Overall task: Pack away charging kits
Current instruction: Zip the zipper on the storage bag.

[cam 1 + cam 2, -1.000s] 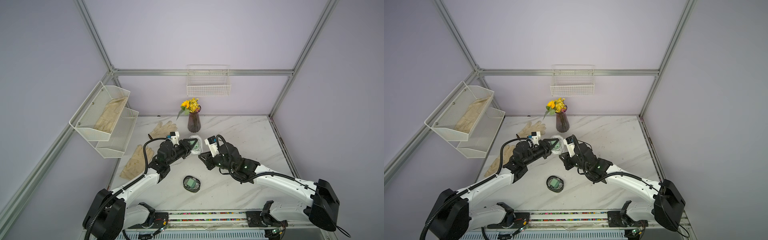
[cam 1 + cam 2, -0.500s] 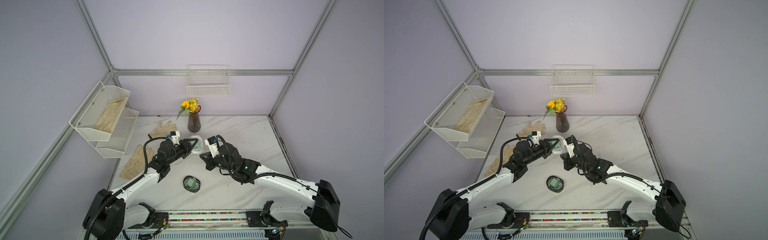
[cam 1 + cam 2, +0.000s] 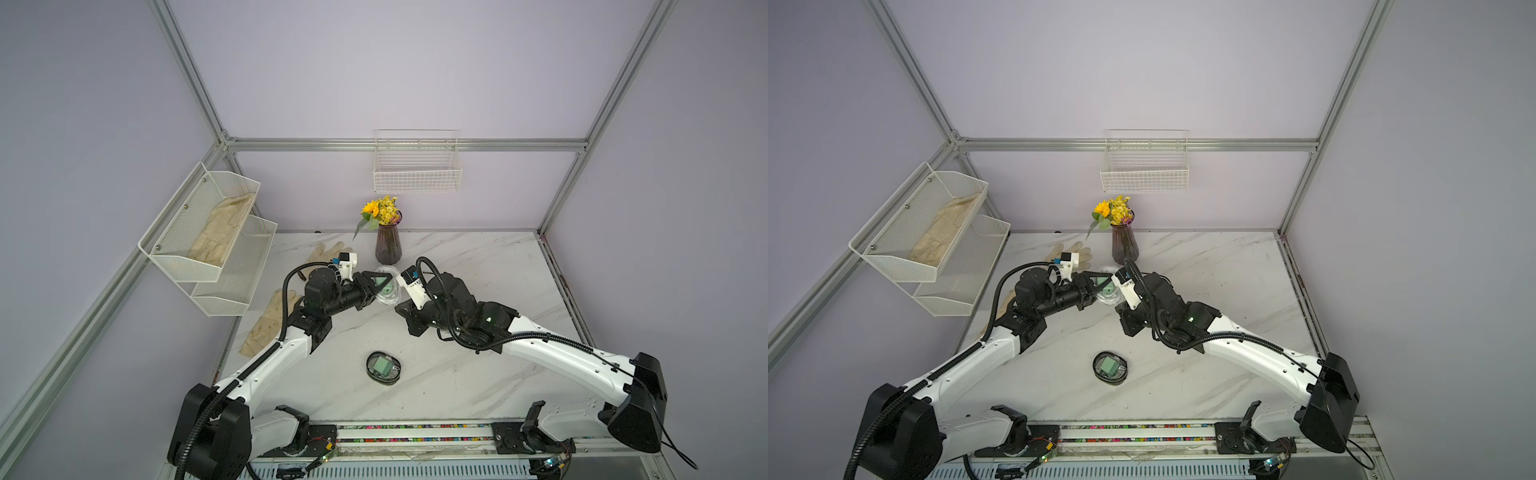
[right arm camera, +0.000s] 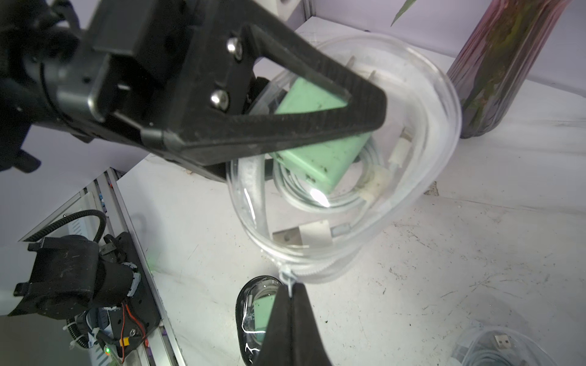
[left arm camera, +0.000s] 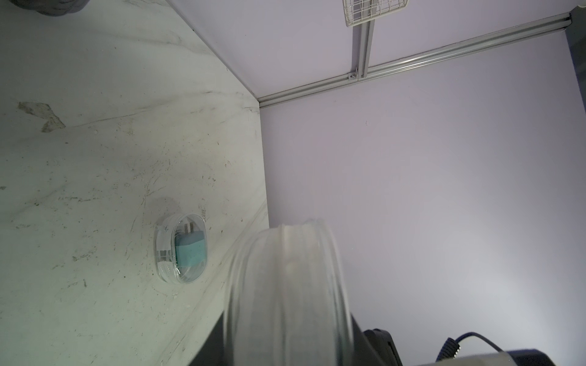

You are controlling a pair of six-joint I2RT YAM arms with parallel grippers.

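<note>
My left gripper [image 3: 384, 284] is shut on a clear oval case [image 3: 387, 291] [image 4: 396, 177], held above the table in front of the vase. Inside it lie a mint-green charger [image 4: 317, 152] and a coiled white cable [image 4: 320, 202]. My right gripper [image 4: 290, 286] is shut on the case's zipper pull [image 4: 287, 279] at its near edge. In the left wrist view the held case [image 5: 285, 301] fills the space between the fingers [image 5: 212, 342]. A black-rimmed case [image 3: 383, 368] [image 3: 1109, 368] with a green charger lies at the front middle. A clear case with a light blue charger [image 5: 180, 248] rests on the table.
A dark vase of yellow flowers [image 3: 387, 245] stands just behind the held case. Cream gloves [image 3: 270, 320] lie at the table's left side. A white wire basket [image 3: 417, 170] hangs on the back wall. A two-tier mesh shelf [image 3: 232, 286] is mounted on the left wall.
My right gripper's jaws have closed onto the zipper pull. My left arm has kept the clear case almost still.
</note>
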